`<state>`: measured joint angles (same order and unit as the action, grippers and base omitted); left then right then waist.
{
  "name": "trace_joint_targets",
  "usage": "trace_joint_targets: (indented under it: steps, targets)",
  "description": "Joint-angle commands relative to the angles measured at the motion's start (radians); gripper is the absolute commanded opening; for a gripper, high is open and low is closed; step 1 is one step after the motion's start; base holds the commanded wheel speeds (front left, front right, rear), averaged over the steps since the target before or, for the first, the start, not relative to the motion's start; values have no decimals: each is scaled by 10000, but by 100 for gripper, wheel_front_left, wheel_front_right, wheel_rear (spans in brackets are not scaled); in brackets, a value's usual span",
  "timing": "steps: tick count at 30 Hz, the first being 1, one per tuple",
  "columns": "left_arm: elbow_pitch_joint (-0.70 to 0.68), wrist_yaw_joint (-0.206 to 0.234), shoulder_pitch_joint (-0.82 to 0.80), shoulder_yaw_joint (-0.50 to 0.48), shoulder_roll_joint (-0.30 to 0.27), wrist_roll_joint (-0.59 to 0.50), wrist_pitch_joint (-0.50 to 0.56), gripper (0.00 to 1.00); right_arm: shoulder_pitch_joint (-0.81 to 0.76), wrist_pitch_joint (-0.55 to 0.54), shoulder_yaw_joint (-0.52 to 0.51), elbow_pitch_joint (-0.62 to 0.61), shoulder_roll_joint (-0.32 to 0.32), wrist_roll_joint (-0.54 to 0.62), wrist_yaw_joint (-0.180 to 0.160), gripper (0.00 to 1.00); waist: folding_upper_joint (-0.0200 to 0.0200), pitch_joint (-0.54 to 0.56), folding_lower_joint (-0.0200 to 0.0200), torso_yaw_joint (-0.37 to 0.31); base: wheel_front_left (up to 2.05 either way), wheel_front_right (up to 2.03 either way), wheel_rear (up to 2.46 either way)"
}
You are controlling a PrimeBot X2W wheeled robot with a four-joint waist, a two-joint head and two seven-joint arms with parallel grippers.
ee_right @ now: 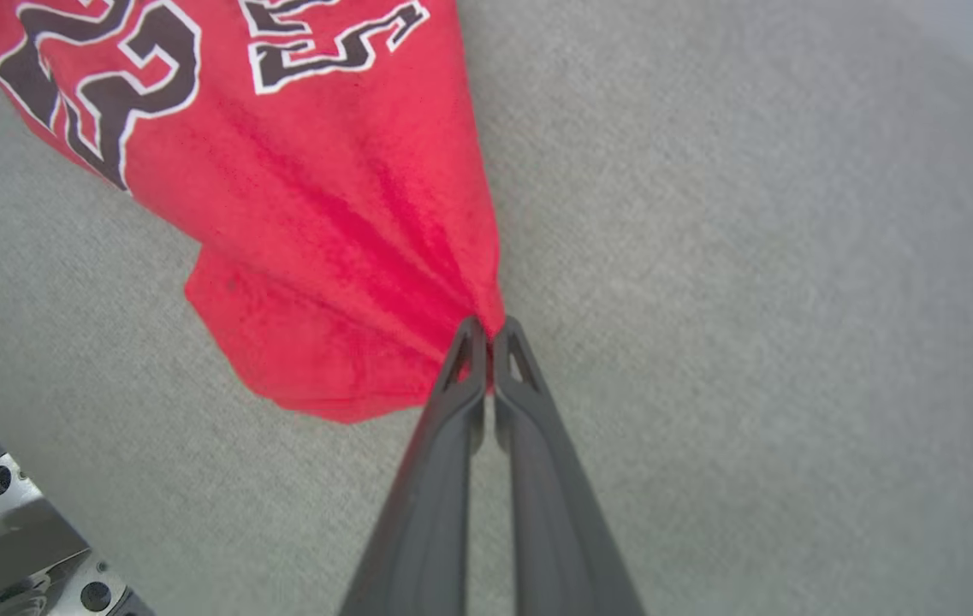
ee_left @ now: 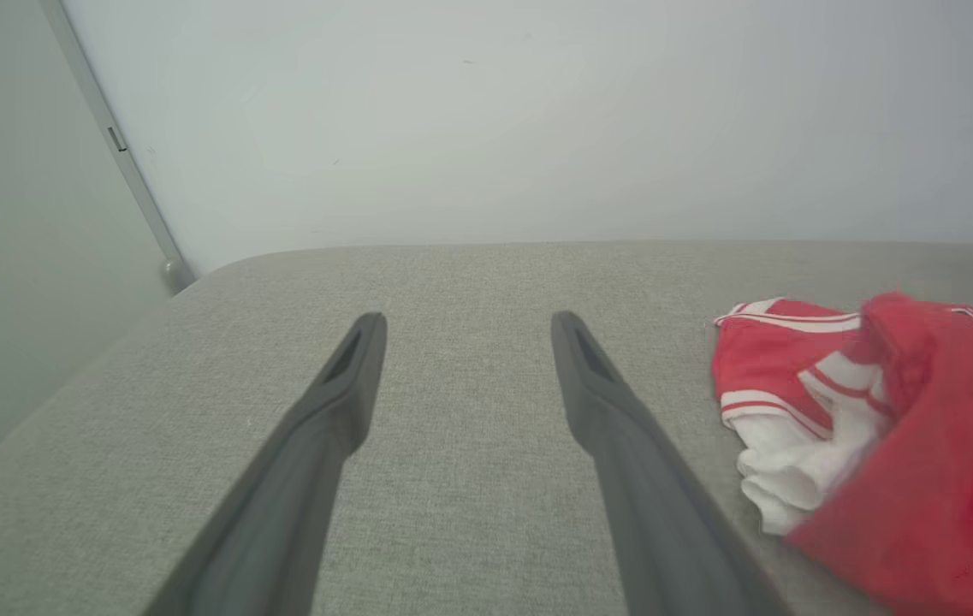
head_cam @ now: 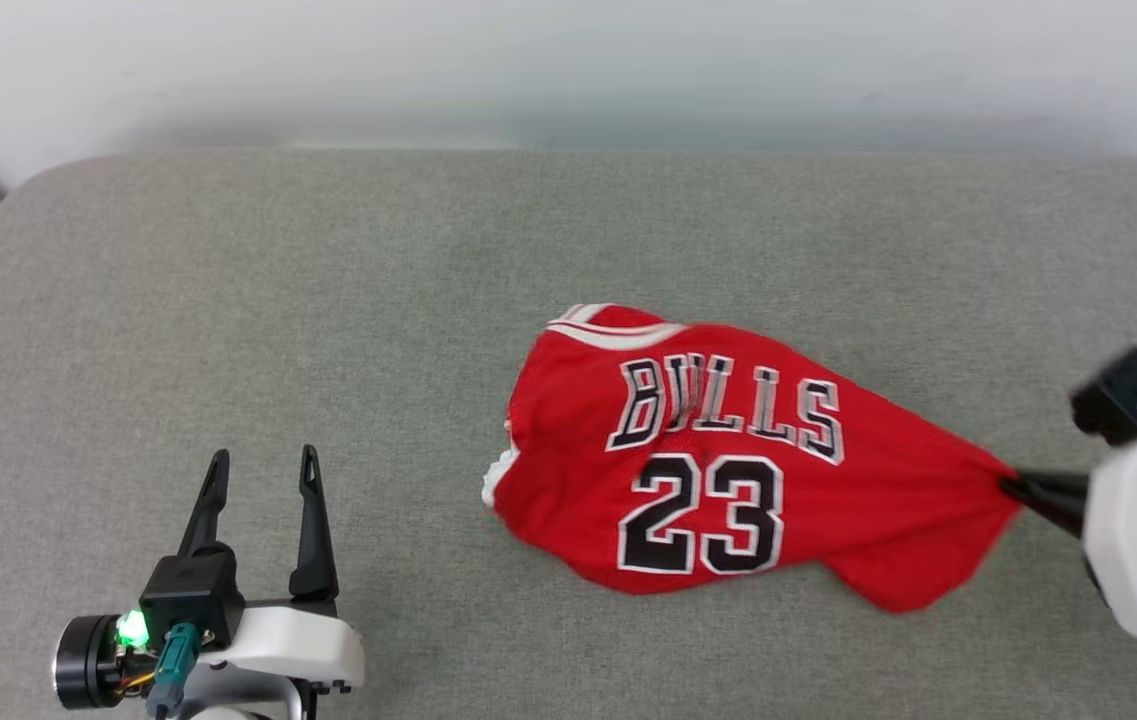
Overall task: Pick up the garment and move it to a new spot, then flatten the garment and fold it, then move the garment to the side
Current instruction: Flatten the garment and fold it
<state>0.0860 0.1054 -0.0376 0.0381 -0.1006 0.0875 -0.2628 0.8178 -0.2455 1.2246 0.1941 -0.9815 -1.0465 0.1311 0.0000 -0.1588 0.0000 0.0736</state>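
The garment [head_cam: 718, 450] is a red jersey with black "BULLS" and "23", lying crumpled on the grey cushion right of centre. Its right edge is drawn into a point, and my right gripper [head_cam: 1010, 487] is shut on that bunched cloth at the far right. The right wrist view has the two dark fingers pinched together on the red fabric [ee_right: 349, 257], right gripper [ee_right: 489, 329]. My left gripper [head_cam: 263, 465] stands open at the lower left, well apart from the garment, nothing between its fingers. In the left wrist view the left gripper [ee_left: 465, 323] is open; the garment [ee_left: 897, 428] with its white sleeve lies to the right.
The grey fabric surface [head_cam: 278, 300] runs wide around the garment, with a rounded far-left corner [head_cam: 18, 190]. A pale wall [head_cam: 568, 60] stands behind its back edge. A grey vertical strip [ee_left: 122, 145] runs down the wall at the left.
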Motion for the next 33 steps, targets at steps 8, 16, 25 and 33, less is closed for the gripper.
trace_joint_targets:
  steps: [8, 16, 25, 33]
  targets:
    - [119, -303, 196, -152, 130, -202, -28, 100, -2575, 154, -251, 709, -1072, -866, -7, 0, 0, 167, 0, -154, 0, 0, 0]
    - [302, -509, 49, -269, 121, -351, -29, 100, -3603, 1259, -1003, 1793, -101, -615, -5, 88, 0, 360, 0, -313, 0, 0, 0]
    - [407, -1061, -1005, -401, -582, -537, -27, 100, -3287, 4019, -3623, 1746, 362, 1442, -7, 100, 0, 754, 0, -658, 0, 0, 0]
    - [1097, -1957, -3080, 241, -1396, -699, 641, 100, -4186, 4851, -6690, 1283, 1544, 3591, -7, 100, 0, 656, 0, -859, 0, 0, 0]
